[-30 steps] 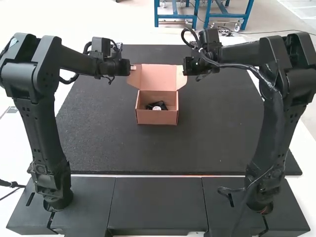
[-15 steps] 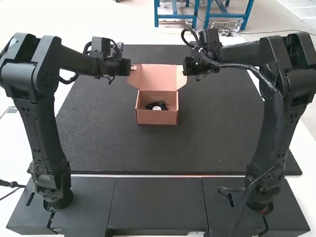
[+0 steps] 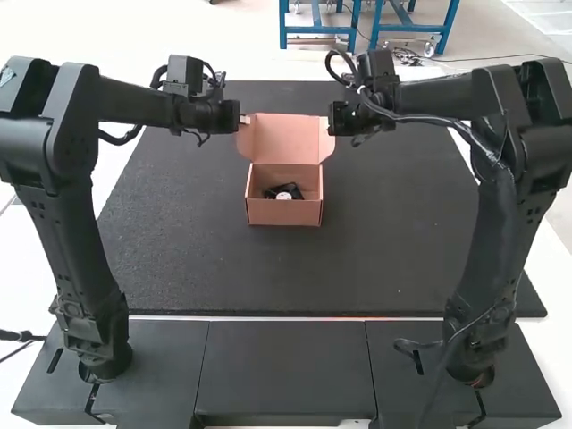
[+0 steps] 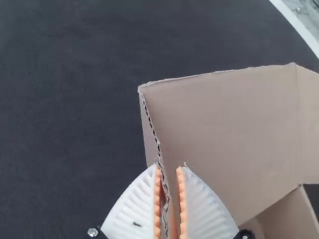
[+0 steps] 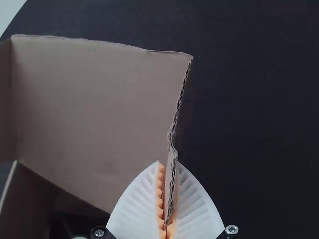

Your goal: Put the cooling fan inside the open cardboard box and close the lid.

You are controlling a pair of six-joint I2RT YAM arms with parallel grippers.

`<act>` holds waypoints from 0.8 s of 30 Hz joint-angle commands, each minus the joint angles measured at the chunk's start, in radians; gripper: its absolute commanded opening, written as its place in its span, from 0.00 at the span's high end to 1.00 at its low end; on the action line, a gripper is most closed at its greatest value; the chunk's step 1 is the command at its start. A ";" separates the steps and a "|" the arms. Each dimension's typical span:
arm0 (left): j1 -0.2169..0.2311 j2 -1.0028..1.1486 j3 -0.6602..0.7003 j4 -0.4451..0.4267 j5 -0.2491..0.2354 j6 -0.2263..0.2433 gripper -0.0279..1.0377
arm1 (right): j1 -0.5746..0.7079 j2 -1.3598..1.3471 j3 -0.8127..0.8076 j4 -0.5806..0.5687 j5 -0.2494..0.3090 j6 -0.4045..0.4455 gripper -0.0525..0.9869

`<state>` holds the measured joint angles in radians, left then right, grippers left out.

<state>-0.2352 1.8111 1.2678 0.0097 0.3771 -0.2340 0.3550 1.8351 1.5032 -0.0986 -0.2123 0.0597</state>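
A small cardboard box (image 3: 284, 204) stands on the black mat, its lid (image 3: 283, 139) raised upright at the back. The black cooling fan (image 3: 282, 191) lies inside the box. My left gripper (image 3: 238, 119) is slightly open around the lid's left side flap (image 4: 153, 144), the white ribbed fingers (image 4: 135, 211) on either side of the corrugated edge. My right gripper (image 3: 333, 121) is shut on the lid's right side flap (image 5: 175, 134), its fingers (image 5: 197, 206) clamped on the edge. The lid's inner face (image 5: 94, 109) is plain brown card.
The black foam mat (image 3: 179, 241) covers the table around the box. Both arms stretch inward from the sides, level with the lid's top. A blue wheeled frame (image 3: 366, 22) stands beyond the mat's far edge.
Both grippers have lifted slightly with the lid flaps, and the lid now stands more upright. The left arm has stretched further out.
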 commanded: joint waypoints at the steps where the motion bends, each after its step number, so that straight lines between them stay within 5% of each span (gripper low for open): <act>1: -0.030 -0.070 0.033 -0.016 -0.001 -0.027 0.85 | 0.041 -0.057 0.005 -0.004 -0.019 0.025 0.90; 6: -0.041 -0.099 0.022 -0.083 -0.010 -0.031 0.85 | 0.073 -0.083 -0.008 -0.012 -0.019 0.035 0.90; 24: -0.113 -0.239 -0.203 -0.099 -0.018 -0.056 0.82 | 0.104 -0.185 -0.225 0.000 -0.021 0.034 0.90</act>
<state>-0.3229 1.6058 1.0939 -0.0883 0.3325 -0.2855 0.4313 1.6752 1.2991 -0.0994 -0.1989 0.0898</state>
